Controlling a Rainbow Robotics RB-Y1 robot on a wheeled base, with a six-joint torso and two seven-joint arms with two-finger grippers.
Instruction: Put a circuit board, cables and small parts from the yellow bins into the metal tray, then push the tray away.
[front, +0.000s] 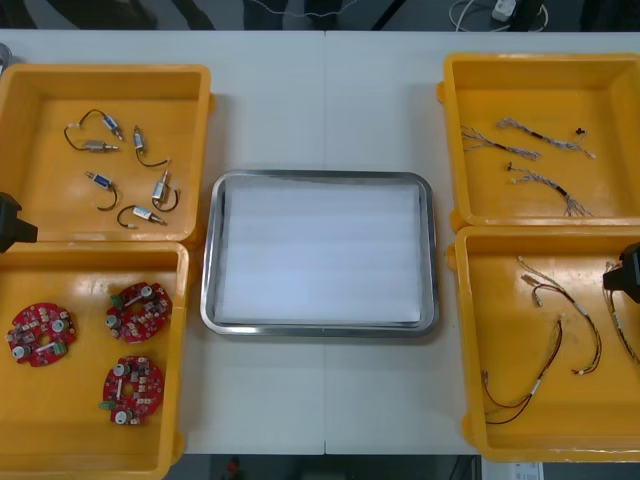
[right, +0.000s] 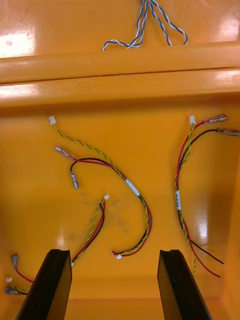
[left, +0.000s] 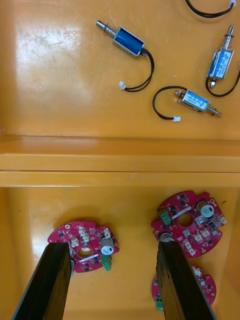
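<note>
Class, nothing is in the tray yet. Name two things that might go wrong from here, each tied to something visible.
1. The red and yellow cables lie close together below the open right gripper; it may lift two at once.
2. The circuit boards lie flat; the open left gripper might slip off one's edge.

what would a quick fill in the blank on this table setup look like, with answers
The left gripper hangs open over the near left yellow bin, which holds ___ red circuit boards.
The metal tray is ___ inside.
The right gripper hangs over the red and yellow cables with its fingers ___.
Missing words: three; white; open.
</note>
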